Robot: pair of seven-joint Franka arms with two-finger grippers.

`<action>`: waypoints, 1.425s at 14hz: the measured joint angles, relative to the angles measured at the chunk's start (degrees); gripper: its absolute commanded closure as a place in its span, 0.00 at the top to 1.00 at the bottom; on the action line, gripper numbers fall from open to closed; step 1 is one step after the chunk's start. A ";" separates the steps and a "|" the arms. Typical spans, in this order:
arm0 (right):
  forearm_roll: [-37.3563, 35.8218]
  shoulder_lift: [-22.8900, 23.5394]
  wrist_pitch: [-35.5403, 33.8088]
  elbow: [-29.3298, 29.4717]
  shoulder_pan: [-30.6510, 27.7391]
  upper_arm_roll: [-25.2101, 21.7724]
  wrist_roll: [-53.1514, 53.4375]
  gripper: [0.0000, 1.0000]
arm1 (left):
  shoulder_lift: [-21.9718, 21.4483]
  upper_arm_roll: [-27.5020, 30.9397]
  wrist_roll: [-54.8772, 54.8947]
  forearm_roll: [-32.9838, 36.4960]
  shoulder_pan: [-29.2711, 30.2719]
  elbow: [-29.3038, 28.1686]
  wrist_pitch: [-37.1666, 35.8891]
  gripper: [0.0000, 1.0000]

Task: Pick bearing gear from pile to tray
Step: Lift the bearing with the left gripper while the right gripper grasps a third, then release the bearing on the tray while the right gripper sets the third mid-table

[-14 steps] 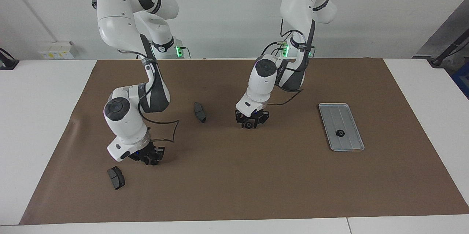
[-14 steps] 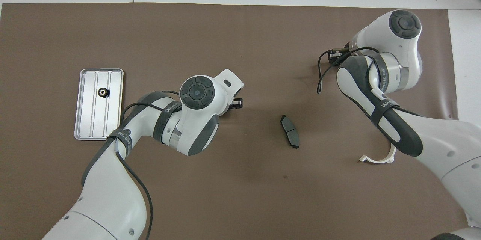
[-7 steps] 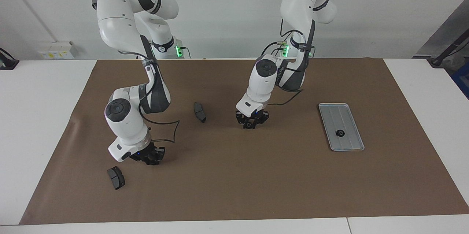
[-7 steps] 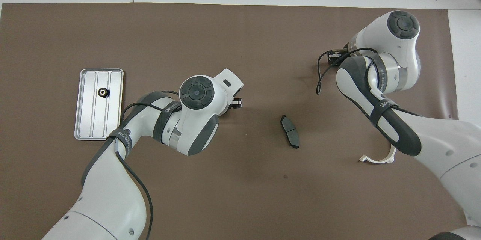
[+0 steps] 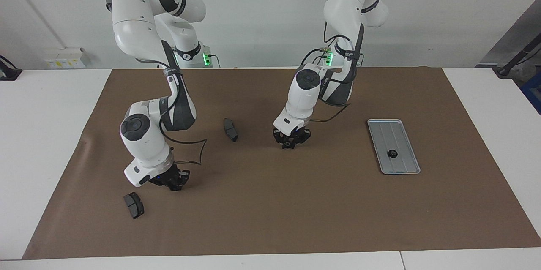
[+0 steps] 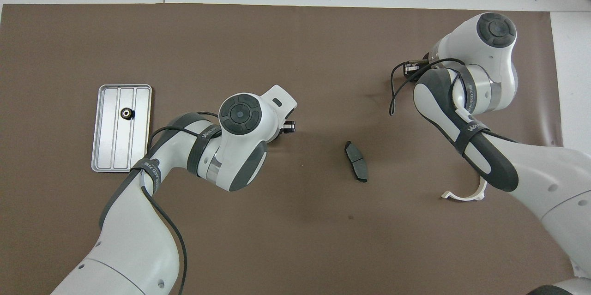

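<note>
The silver tray lies on the brown mat toward the left arm's end of the table and holds one black gear. In the overhead view the tray and its gear show too. My left gripper is low over the middle of the mat, closing on a small black round gear. In the overhead view only the tip of the left gripper shows. My right gripper hangs low over the mat beside a dark brake pad; its tip also shows in the overhead view.
A second brake pad lies on the mat between the two grippers and shows in the overhead view. A white half-ring bracket lies partly under the right arm. White table surrounds the mat.
My left gripper has shifted slightly toward the tray with the gear in it. The right arm has hardly moved. The parts on the mat have not moved.
</note>
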 measured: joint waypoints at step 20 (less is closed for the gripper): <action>6.19 -13.04 -12.01 1.47 13.30 1.44 20.20 0.00 | -4.45 1.69 22.08 -0.03 27.46 4.85 -13.51 0.00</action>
